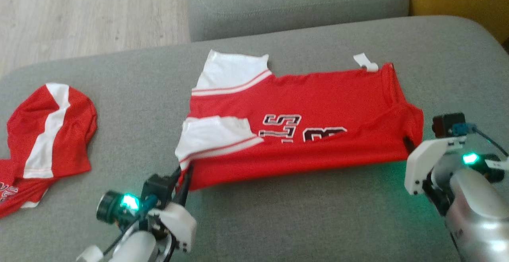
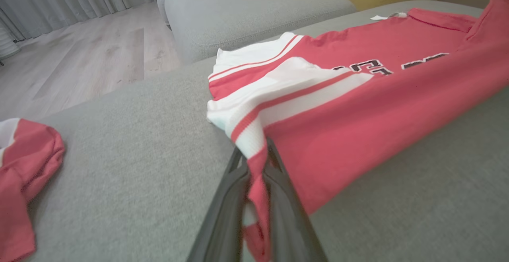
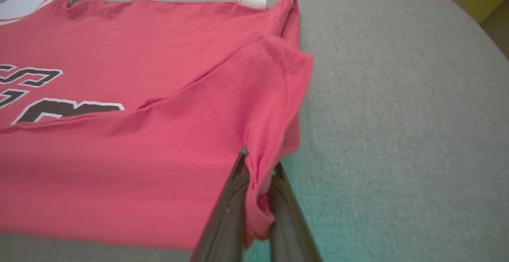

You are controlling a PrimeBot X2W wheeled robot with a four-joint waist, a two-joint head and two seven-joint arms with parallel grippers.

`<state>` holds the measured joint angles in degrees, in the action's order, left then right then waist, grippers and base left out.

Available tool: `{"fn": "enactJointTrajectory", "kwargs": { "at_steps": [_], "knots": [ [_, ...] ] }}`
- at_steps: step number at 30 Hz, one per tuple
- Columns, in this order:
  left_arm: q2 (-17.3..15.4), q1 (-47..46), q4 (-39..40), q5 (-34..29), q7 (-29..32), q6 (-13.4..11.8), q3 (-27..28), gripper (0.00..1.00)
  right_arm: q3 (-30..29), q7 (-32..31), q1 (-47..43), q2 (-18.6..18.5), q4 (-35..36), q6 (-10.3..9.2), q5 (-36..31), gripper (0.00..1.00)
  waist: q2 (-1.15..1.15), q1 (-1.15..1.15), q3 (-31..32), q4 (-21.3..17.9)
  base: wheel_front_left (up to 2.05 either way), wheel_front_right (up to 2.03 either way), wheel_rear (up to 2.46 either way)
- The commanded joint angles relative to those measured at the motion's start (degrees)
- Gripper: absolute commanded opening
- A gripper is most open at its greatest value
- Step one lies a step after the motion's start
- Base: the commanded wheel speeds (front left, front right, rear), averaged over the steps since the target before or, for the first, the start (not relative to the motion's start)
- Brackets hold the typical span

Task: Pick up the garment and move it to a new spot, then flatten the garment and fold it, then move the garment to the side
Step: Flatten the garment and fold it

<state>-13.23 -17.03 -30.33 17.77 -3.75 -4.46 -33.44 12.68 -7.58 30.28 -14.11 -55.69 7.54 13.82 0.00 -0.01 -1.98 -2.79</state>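
In the head view the red shirt [image 1: 310, 134] lies sideways across the middle of the grey sofa cushion [image 1: 278, 222], white sleeves toward 9 o'clock, hem toward 3 o'clock, a small white tag [image 1: 366, 62] showing at its far edge. Its dark lettering [image 1: 302, 129] is cut off along a crease, so it looks already doubled once lengthwise. The left pincer [image 1: 183, 182] sits at the shirt's 7 o'clock corner and the right pincer [image 1: 409, 146] at its 4 o'clock corner. A second red-and-white garment [image 1: 47, 134] lies crumpled well apart at 9 o'clock. In the left wrist view the left pincer is narrowed on the cloth, a strip of the white-and-red sleeve edge caught between its dark fingers [image 2: 286, 198], and the near edge rises slightly off the cushion. In the right wrist view the right pincer is likewise clamped tight on the red corner by the hem, cloth bunched between the fingers [image 3: 226, 214]. The step in hand appears to be the fold, or the last straightening before it. The next move probably calls for both pincers to open, letting go of the held edge where it is.
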Motion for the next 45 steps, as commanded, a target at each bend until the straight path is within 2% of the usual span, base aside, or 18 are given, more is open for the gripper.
{"fn": "enactJointTrajectory", "kwargs": {
  "at_steps": [1, 5, 6, 7, 8, 9, 10, 11, 12, 16, 21, 27, 31, 37, 38, 41, 45],
  "knots": [
    [-2.3, -1.1, 2.2, 0.6, 0.3, 0.0, 2.0, 0.00, 0.9, -0.7, -0.2, -1.6, 2.6, -0.05, 0.8, 0.00, 0.00, 0.01, 1.2, -0.2, 0.00, 0.00, 0.00],
    [-3.5, 2.5, 5.7, 1.0, 2.5, -0.5, 1.3, 0.00, 0.3, -4.2, -5.5, -2.8, 8.5, -0.05, 2.6, 0.00, 0.00, 0.01, 2.2, -0.7, 0.00, 0.00, 0.00],
    [-3.6, 3.1, 6.3, 1.2, 3.0, -0.6, 1.1, 0.00, -0.4, -4.5, -6.3, -3.0, 9.7, -0.05, 2.3, 0.43, 0.00, 0.01, 2.2, -0.8, 0.00, 0.00, 0.00],
    [-3.8, 3.6, 6.9, 1.3, 3.6, -0.6, 0.9, 0.00, -1.0, -4.7, -7.0, -3.3, 11.0, -0.05, 1.8, 0.94, 0.00, 0.01, 2.2, -1.0, 0.00, 0.00, 0.00],
    [-4.0, 4.0, 7.4, 1.4, 3.9, -0.7, 0.8, 0.00, -1.8, -4.9, -7.7, -3.4, 12.3, -0.05, 1.2, 1.00, 0.00, 0.01, 2.2, -1.2, 0.00, 0.00, 0.00],
    [-4.1, 4.3, 7.9, 1.4, 4.2, -0.9, 0.8, 0.00, -2.5, -5.2, -8.3, -3.4, 13.5, -0.05, 0.5, 1.00, 0.00, 0.01, 2.2, -1.4, 0.00, 0.00, 0.00],
    [-4.1, 4.6, 8.4, 1.5, 4.5, -1.1, 0.8, 0.04, -3.3, -5.4, -8.8, -3.4, 14.7, -0.05, -0.3, 1.00, 0.00, 0.01, 2.1, -1.6, 0.00, 0.00, 0.00],
    [-4.2, 4.7, 8.7, 1.5, 4.7, -1.4, 0.9, 0.55, -4.1, -5.6, -9.2, -3.3, 16.0, -0.05, -1.1, 1.00, 0.00, 0.01, 2.0, -1.9, 0.00, 0.00, 0.00],
    [-4.2, 4.8, 9.1, 1.5, 4.6, -1.9, 1.0, 1.00, -5.2, -5.7, -9.6, -3.1, 17.2, -0.05, -1.8, 1.00, 0.00, 0.01, 1.9, -2.1, 0.00, 0.00, 0.00],
    [-4.5, 4.5, 10.4, 1.5, 4.0, -3.2, 1.8, 1.00, -8.1, -6.2, -10.4, -1.6, 22.2, -0.05, -4.5, 1.00, 0.00, 0.01, 1.2, -3.4, 0.00, 0.00, 0.00],
    [-4.6, 2.2, 12.6, 1.5, -0.4, -5.4, 4.5, 1.00, -10.9, -4.1, -9.8, 0.0, 28.4, -0.05, -8.1, 1.00, 0.00, 0.01, -0.6, -5.2, 0.00, 0.00, 0.00],
    [-6.0, -4.6, 14.3, 1.3, -4.0, -4.8, 7.1, 1.00, -11.2, -1.6, -7.0, 1.5, 33.0, -0.05, -10.8, 1.00, 0.00, 0.01, -4.4, -7.9, 0.00, 0.00, 0.00],
    [-8.6, -12.9, 12.9, 0.9, -1.4, -1.0, 7.2, 1.00, -10.4, -1.0, -3.8, 2.1, 34.6, -0.05, -11.0, 1.00, 0.00, 0.01, -8.5, -9.6, 0.00, 0.00, 0.00],
    [-11.9, -27.8, 4.8, 2.0, 7.3, 8.3, 5.8, 1.00, -8.9, 0.0, 1.7, 2.7, 35.5, -0.05, -10.9, 1.00, 0.00, 0.01, -14.7, -11.7, 0.00, 0.00, 0.00],
    [-11.9, -27.8, 4.8, 2.0, 7.3, 8.3, 5.8, 1.00, -8.9, 0.0, 1.7, 2.7, 35.5, -0.05, -10.9, 1.00, 0.00, 0.01, -14.7, -11.7, 0.00, 0.00, 0.00],
    [-12.8, -34.5, 0.1, 3.9, 12.2, 11.0, 4.5, 1.00, -8.2, 0.4, 4.1, 2.8, 35.4, -0.05, -11.0, 1.00, 0.00, 0.01, -17.3, -12.6, 0.00, 0.00, 0.00],
    [-14.5, -41.9, -4.8, 6.9, 19.2, 11.9, 0.5, 1.00, -7.4, 1.1, 6.8, 3.1, 34.9, -0.05, -10.8, 1.00, 0.00, 0.01, -20.3, -13.7, 0.00, 0.00, 0.00]
  ]
}}
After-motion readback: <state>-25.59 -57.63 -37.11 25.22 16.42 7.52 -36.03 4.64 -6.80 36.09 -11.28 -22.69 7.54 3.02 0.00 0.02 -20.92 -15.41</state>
